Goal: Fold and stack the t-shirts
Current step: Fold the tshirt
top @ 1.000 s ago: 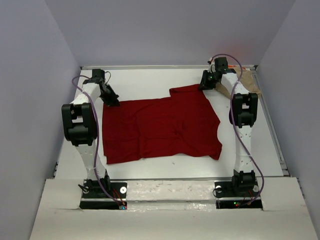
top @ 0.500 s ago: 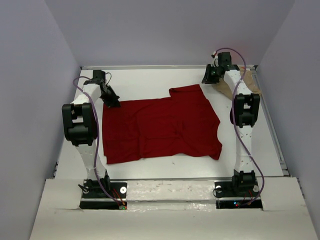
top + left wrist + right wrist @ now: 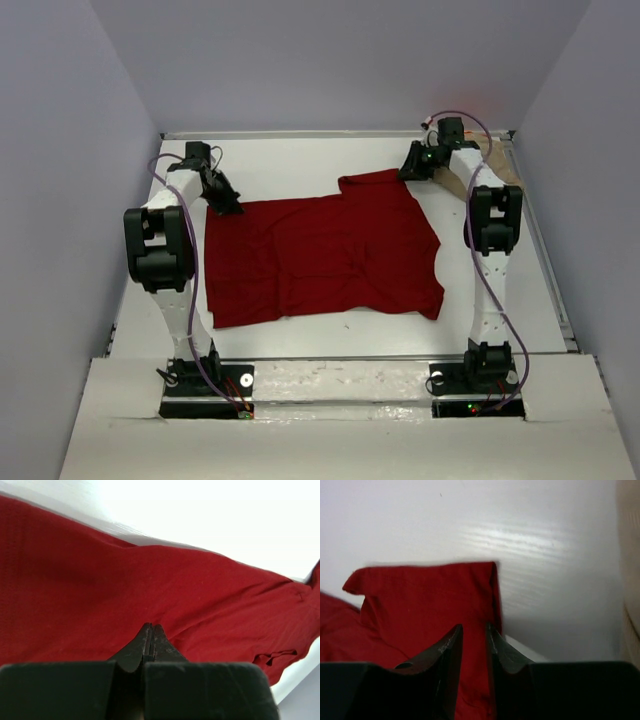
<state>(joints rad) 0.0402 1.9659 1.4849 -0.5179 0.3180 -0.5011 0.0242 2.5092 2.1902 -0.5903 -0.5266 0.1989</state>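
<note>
dark red t-shirt (image 3: 320, 255) lies spread flat mid-table (image 3: 300, 165), tan t-shirt (image 3: 497, 168) at the far-right corner. left gripper (image 3: 151, 627) has jaws together, apparently empty just above the red shirt's far-left corner. right gripper (image 3: 472, 627) hangs w/ jaws slightly apart over the far-right sleeve (image 3: 430, 595), gripping nothing. looks like about to grab the far edge for 1st fold; nxt right shd drop & close on sleeve.

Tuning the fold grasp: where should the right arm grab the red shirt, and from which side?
Its far right sleeve, from above at the hem: it lies flat, corner free on the table, under the right gripper.
</note>
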